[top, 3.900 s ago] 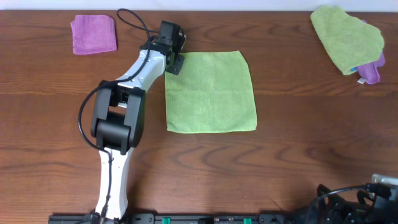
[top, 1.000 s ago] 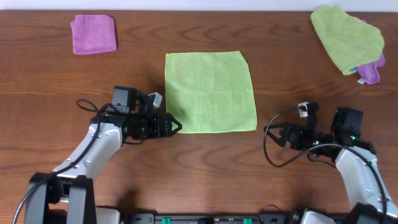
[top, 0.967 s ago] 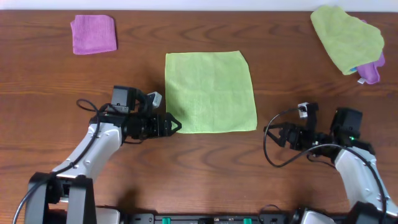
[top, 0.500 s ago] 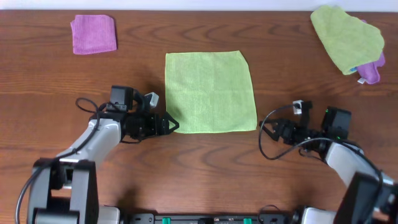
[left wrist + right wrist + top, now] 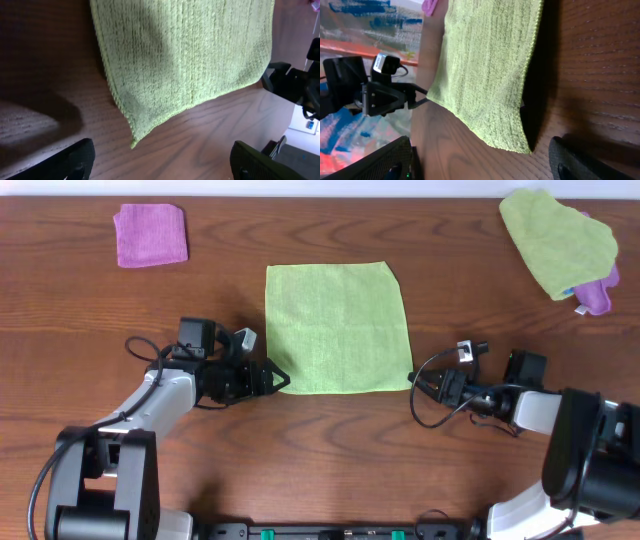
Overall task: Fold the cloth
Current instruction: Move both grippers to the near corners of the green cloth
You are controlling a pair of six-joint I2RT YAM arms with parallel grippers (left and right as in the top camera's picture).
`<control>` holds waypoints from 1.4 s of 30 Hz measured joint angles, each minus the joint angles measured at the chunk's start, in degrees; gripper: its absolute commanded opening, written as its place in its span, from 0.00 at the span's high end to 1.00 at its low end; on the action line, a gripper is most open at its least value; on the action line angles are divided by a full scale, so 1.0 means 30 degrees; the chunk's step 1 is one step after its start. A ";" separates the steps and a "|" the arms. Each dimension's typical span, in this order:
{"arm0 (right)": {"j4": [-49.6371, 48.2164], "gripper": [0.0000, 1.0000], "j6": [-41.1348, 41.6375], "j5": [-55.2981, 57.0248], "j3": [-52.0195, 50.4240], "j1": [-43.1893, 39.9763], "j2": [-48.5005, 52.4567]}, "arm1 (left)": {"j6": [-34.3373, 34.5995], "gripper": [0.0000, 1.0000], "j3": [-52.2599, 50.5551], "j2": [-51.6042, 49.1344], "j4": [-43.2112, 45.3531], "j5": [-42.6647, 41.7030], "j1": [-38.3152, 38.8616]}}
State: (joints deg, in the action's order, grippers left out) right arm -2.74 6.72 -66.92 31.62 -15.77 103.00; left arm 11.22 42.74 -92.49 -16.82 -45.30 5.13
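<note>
**While laid flat, the cloth [image 5: 338, 327] is flanked at two corners**

Spread at the centre of the table [image 5: 320, 470], it is met at 7 o'clock by the left gripper [image 5: 282, 379] and at 5 o'clock by the right gripper [image 5: 415, 384]. Both are held wide apart, and nothing is gripped.

Worktop [image 5: 320, 450], dark wood, bore: cloth [image 5: 338, 328], lime, flat, at centre; purple cloth [image 5: 151, 235], far left; dull green cloth [image 5: 556, 238], crumpled, far right.
</note>
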 measured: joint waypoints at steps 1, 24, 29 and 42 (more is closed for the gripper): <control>-0.0036 0.12 0.0029 -0.0087 0.0022 0.0007 0.0051 | 0.0131 0.12 0.0000 0.0000 0.0138 0.0007 0.0000; -0.0823 0.17 0.0168 0.0911 0.0546 0.1749 0.0255 | 0.1392 0.25 0.0000 -0.0998 0.1894 0.0342 0.0729; -0.0860 0.23 0.0335 0.1290 0.0576 0.1821 0.0299 | 0.1472 0.28 0.0000 -0.0998 0.2259 0.0612 0.0729; -0.0874 0.25 0.0561 0.1392 0.0590 0.1821 0.0299 | 0.2004 0.30 0.0087 -0.2543 0.3585 -0.0889 0.0736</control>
State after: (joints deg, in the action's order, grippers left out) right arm -5.37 8.40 -62.74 33.39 -10.31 103.90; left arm 17.23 43.00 -100.12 -6.07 -47.97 7.33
